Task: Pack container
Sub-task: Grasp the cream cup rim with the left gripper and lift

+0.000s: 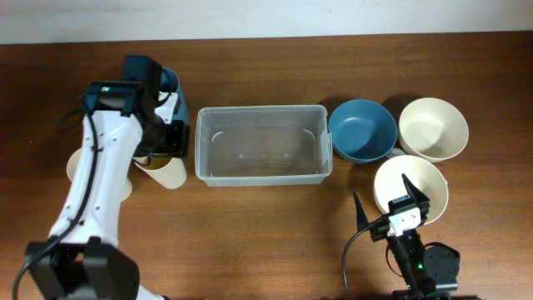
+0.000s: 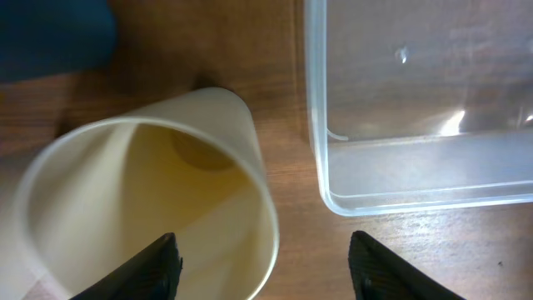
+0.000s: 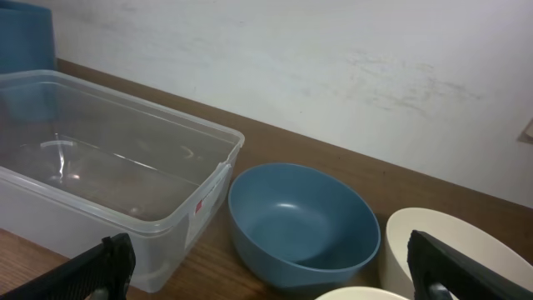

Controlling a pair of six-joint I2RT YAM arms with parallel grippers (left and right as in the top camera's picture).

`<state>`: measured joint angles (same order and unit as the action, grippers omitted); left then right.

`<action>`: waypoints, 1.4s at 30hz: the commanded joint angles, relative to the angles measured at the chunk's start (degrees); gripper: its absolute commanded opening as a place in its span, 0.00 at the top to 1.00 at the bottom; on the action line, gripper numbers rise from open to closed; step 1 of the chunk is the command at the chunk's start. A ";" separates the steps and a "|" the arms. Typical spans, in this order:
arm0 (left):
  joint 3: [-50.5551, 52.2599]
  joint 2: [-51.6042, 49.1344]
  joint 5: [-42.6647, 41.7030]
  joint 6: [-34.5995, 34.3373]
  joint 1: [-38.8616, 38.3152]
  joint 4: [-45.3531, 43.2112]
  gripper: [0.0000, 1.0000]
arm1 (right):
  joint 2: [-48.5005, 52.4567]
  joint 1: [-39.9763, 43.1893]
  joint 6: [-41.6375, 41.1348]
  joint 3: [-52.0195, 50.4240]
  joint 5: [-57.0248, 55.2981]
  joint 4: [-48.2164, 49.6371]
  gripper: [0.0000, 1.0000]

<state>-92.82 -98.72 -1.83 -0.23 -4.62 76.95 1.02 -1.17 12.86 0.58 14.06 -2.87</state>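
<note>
The clear plastic container stands empty in the middle of the table; it also shows in the left wrist view and the right wrist view. My left gripper is open just left of the container, over a cream cup standing upright. One finger is over the cup's mouth and the other is outside its wall. My right gripper is open and empty near the front right, facing a blue bowl.
Right of the container are the blue bowl and two cream bowls. At the left are the cream cup, another cream cup and a blue cup.
</note>
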 commanded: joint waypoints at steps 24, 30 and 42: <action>-0.98 -5.86 6.80 -2.14 -2.36 1.73 0.79 | -0.22 -0.37 0.20 -0.26 0.35 -0.35 0.01; -0.98 -5.86 6.80 -2.14 -2.36 1.49 0.91 | -0.22 -0.37 0.20 -0.26 0.35 -0.35 0.01; -0.98 -5.86 6.75 -2.14 -2.38 1.53 0.98 | -0.22 -0.37 0.20 -0.26 0.35 -0.35 0.01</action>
<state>-92.82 -104.16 4.73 -2.42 -6.85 78.46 1.02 -1.17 12.88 0.60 14.06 -2.87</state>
